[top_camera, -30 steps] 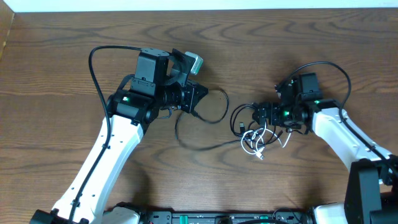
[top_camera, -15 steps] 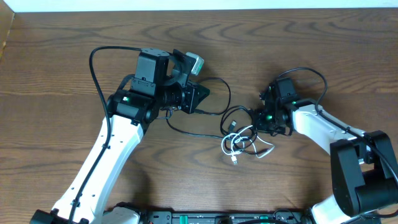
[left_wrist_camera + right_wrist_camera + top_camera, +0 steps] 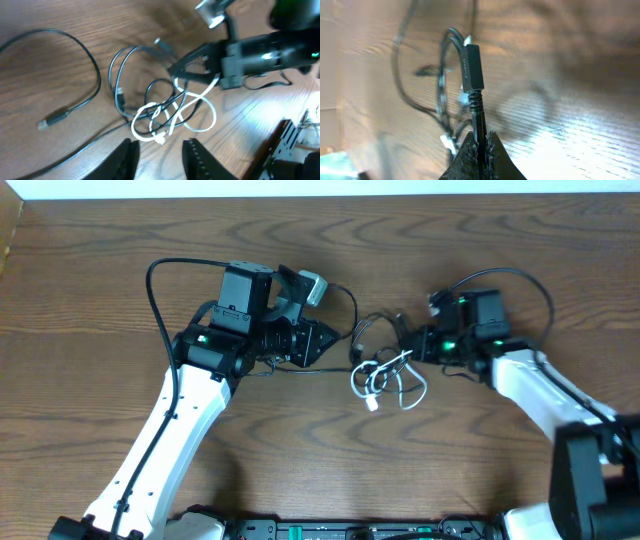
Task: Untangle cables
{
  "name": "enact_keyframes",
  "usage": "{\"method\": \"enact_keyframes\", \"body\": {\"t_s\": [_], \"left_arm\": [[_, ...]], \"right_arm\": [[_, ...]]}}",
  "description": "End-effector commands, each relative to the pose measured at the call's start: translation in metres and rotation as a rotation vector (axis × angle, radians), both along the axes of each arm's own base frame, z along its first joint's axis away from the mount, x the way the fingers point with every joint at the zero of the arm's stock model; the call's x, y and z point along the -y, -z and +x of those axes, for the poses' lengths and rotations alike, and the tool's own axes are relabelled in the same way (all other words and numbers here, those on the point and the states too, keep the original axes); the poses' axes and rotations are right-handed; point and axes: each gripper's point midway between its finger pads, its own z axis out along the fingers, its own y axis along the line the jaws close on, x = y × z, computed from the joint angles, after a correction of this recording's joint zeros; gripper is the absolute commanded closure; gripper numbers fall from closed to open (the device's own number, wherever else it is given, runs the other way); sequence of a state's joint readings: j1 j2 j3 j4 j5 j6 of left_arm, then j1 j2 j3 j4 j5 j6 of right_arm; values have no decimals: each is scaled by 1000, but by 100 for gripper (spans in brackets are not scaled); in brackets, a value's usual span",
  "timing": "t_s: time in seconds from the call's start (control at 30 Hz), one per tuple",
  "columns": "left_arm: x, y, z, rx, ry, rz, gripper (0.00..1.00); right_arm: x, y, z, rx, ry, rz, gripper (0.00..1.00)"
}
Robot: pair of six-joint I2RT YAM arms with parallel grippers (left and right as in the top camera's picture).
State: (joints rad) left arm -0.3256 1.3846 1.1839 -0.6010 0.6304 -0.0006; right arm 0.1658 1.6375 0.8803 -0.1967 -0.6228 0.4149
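The cables lie tangled at the table's middle: a white cable [image 3: 381,368] looped through black cables [image 3: 361,330]. In the left wrist view the white loops [image 3: 170,118] cross thin black loops [image 3: 116,80], and one black cable [image 3: 85,55] runs left to a loose plug [image 3: 52,120]. My right gripper [image 3: 403,340] is at the tangle's right edge, shut on a black cable just below its plug [image 3: 471,64]; the cord runs straight up between the closed jaws [image 3: 481,146]. My left gripper [image 3: 320,343] is just left of the tangle. Its fingers [image 3: 125,159] stand apart with only bare wood between them.
Thick black wires [image 3: 160,290] [image 3: 530,285] arch off the left arm and off the right arm. The table's far edge [image 3: 320,194] meets a white wall. A dark metal bracket [image 3: 280,145] shows at the lower right of the left wrist view.
My right gripper came left to the tangle, closed on a black cable and drew it toward the back; the whole tangle shifted left and back. My left jaws have opened.
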Motion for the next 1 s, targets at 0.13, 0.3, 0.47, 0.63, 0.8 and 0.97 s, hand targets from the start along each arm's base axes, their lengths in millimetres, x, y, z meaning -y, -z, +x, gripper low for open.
{"method": "enact_keyframes", "body": {"t_s": [0.13,0.3,0.47,0.63,0.8,0.97], "left_arm": [[17,-2,9,28,67,-79,57],[41,-3,20,43,170,-204,54],[49,17,30,5,184,-224,54],[52,29,38,-1,184,-223,54],[57,26,38,23,199,-229,54],[74,24,28,51,255,-227,54]], "right_arm": [[-9,-65,-13,138,-157,210,99],[-11,-89,-23,203,-238,293,99],[-6,-105,-29,243,-281,356,99],[-1,-114,-32,254,-297,407,99],[-1,-118,-34,262,-312,430,99],[-3,-128,-37,291,-350,467,99]]}}
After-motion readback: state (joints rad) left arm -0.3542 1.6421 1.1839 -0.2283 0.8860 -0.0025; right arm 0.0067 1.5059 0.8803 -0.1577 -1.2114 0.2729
